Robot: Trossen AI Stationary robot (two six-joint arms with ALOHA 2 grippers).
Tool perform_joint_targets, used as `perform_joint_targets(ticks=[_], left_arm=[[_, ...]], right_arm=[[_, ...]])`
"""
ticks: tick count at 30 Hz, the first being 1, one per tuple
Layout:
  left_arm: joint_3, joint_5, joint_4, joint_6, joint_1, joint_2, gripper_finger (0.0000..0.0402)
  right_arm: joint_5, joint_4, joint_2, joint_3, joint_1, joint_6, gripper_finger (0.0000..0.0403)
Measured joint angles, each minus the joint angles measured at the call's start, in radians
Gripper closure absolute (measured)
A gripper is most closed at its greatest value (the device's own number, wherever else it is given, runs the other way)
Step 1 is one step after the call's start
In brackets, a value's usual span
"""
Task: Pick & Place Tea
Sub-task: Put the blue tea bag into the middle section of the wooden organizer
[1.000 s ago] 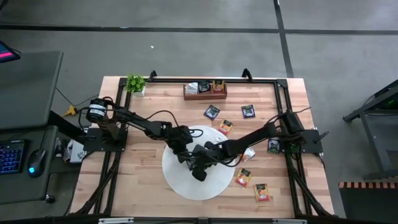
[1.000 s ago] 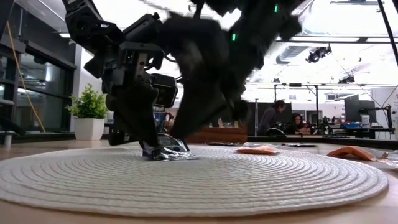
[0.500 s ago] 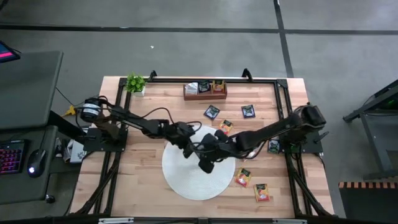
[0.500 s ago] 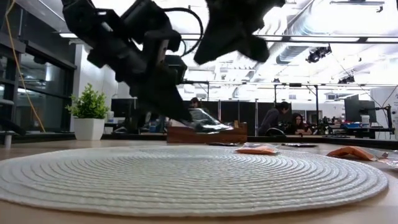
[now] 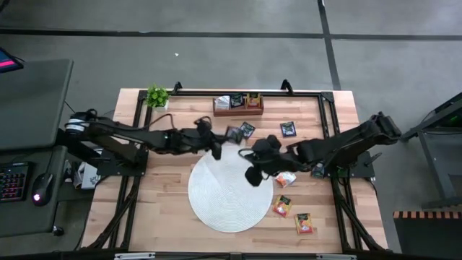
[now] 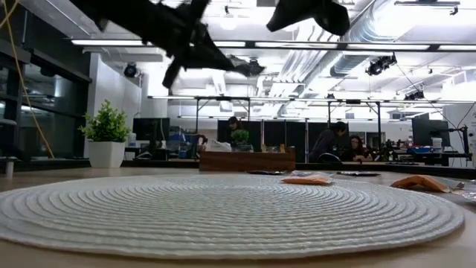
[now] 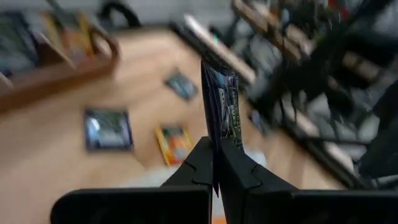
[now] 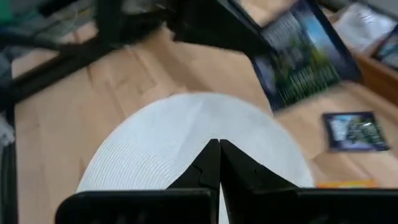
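Left gripper (image 5: 225,137), raised above the table at the mat's (image 5: 216,206) 12 o'clock edge, pinches a black sachet (image 5: 232,134); motion blur makes its print unreadable. A second ago it gripped this sachet down on the mat. Right gripper (image 5: 252,175), fingers pressed together and empty, hangs over the mat's 3 o'clock rim, having withdrawn from the centre. In the low view both arms are cut off at the upper edge. Other sachets (image 5: 288,129) lie on the table beyond the mat's right side.
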Motion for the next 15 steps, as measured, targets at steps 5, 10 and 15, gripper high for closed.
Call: perform_joint_targets(ticks=[5, 10, 15], left_arm=[[0.0, -0.141, 0.122, 0.09, 0.0, -0.07, 0.0401], [0.0, -0.184, 0.352, 0.173, 0.0, -0.073, 0.0401], [0.0, -0.196, 0.479, 0.201, 0.0, -0.073, 0.0401]], right_arm=[[0.009, 0.308, -0.108, -0.143, -0.049, -0.1, 0.0403], [0.008, 0.87, -0.189, -0.336, -0.094, -0.308, 0.0402], [0.002, 1.356, -0.208, -0.515, -0.139, -0.42, 0.0402]])
